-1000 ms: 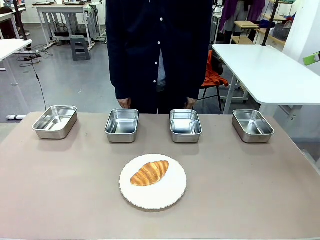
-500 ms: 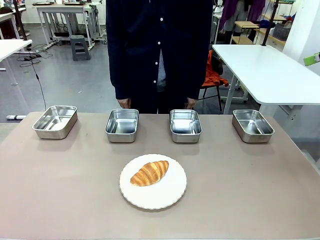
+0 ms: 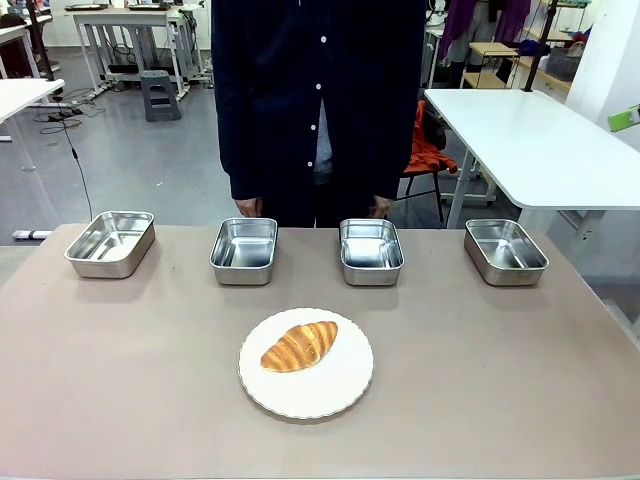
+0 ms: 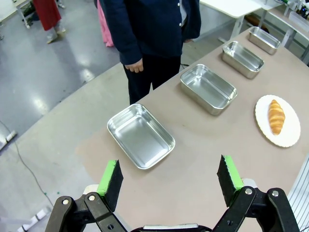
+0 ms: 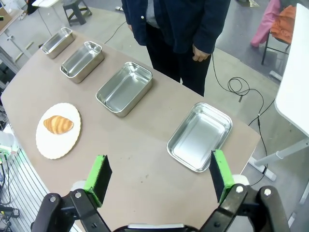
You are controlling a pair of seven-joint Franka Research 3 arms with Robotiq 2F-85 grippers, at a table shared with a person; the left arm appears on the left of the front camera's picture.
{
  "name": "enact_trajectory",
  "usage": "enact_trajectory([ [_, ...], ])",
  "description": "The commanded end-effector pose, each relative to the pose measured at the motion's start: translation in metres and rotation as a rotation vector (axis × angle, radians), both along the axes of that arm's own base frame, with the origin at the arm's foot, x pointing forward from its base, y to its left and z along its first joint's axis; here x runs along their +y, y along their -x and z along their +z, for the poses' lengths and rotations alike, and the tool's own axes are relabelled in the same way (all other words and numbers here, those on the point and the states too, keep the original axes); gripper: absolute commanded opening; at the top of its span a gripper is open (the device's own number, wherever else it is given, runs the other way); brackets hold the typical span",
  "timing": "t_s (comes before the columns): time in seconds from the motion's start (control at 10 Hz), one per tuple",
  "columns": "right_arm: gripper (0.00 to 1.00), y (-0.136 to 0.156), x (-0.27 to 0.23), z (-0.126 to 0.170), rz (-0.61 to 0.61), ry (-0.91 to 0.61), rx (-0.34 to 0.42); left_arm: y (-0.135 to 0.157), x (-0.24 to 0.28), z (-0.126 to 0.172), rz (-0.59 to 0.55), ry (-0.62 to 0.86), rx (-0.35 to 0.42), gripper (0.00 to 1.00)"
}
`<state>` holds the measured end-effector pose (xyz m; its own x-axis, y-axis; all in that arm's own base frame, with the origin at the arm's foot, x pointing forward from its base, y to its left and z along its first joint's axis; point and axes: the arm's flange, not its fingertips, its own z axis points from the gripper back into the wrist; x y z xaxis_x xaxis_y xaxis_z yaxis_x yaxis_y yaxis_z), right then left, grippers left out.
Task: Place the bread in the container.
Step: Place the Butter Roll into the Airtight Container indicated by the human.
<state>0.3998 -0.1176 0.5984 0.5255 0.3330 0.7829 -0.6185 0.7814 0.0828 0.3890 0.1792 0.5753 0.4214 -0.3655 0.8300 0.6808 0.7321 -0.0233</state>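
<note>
While your left claw (image 4: 170, 175) and right claw (image 5: 158, 171) hung spread and empty, the bread (image 3: 299, 346) lay on a white plate (image 3: 340, 385) on the desk (image 3: 120, 380), apart from four steel trays (image 3: 243, 275). It looked light, soft and flaky; you needed a gentle pinch across its thick middle.

I logged the bread (image 3: 299, 346), a glossy golden-brown ridged croissant, lying slantwise on the white plate (image 3: 335, 385). Beyond the plate, four empty steel containers (image 3: 100, 266) (image 3: 243, 275) (image 3: 371, 276) (image 3: 515, 277) stood in a row.
</note>
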Motion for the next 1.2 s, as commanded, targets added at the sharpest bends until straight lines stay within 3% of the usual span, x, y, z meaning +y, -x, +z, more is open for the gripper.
enact_trajectory([
  [0.0,1.00,-0.0001,0.0009,0.0001,0.006,-0.012,-0.005,0.0004,-0.0003,0.0002,-0.001,0.000,-0.001,1.00],
  [1.1,1.00,-0.0001,0.0009,0.0001,0.006,-0.012,-0.005,0.0004,-0.0003,0.0002,-0.001,0.000,-0.001,1.00],
])
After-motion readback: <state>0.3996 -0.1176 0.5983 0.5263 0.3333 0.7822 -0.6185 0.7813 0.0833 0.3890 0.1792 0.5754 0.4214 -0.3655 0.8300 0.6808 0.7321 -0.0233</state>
